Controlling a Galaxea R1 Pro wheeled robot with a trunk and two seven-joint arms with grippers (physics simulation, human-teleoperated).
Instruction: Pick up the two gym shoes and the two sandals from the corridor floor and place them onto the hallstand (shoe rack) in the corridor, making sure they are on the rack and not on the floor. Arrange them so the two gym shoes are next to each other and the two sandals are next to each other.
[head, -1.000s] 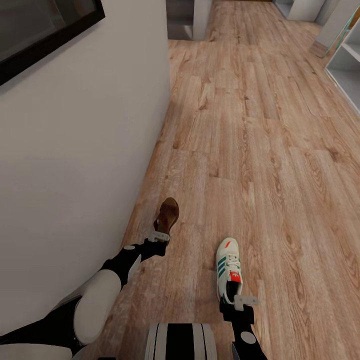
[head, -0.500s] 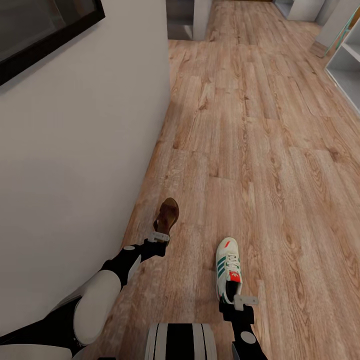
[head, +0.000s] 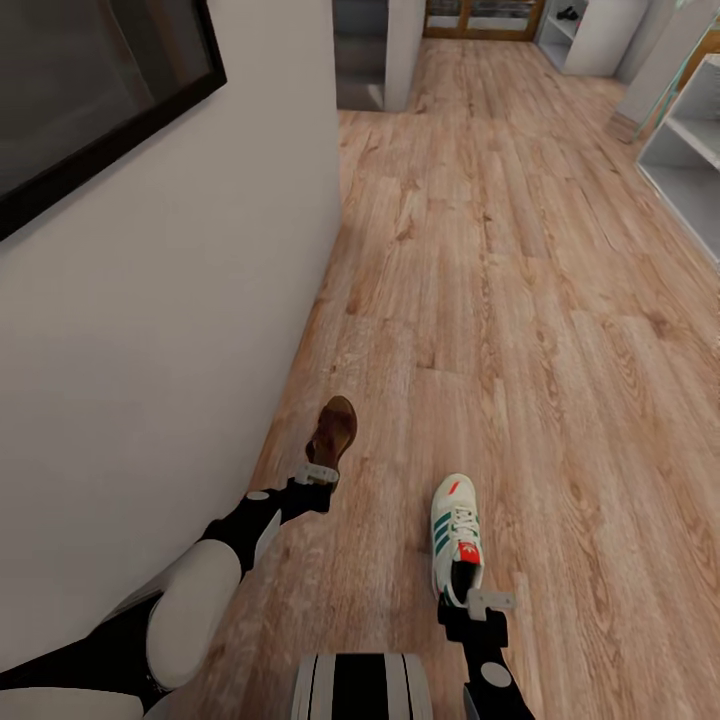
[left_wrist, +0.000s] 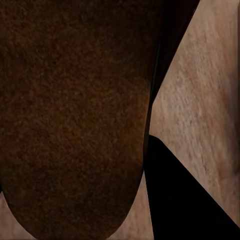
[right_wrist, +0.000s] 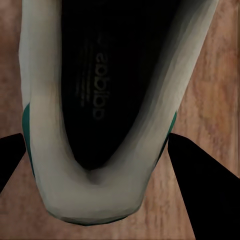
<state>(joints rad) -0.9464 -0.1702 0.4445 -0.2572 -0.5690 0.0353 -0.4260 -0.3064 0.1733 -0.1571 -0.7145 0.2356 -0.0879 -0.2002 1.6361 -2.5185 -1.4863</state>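
Observation:
One brown sandal (head: 335, 432) sticks out ahead of my left gripper (head: 320, 472), which is shut on its heel end; its brown surface (left_wrist: 70, 115) is close up in the left wrist view. One white gym shoe (head: 455, 535) with green stripes and a red tongue patch points away from me, with my right gripper (head: 478, 598) shut on its heel. In the right wrist view the shoe's heel and dark opening (right_wrist: 95, 100) sit between the two dark fingers (right_wrist: 205, 185). Wood-plank corridor floor (head: 520, 300) lies below both. The other shoe and sandal are out of view.
A white wall (head: 150, 330) with a black-framed panel (head: 90, 90) runs close along my left. A pale open shelf unit (head: 690, 140) stands at the right edge and another (head: 600, 25) at the far end; I cannot tell which is the hallstand.
The head view has tilted up a little, so more of the far corridor shows. Both arms and the held sandal and shoe keep their places.

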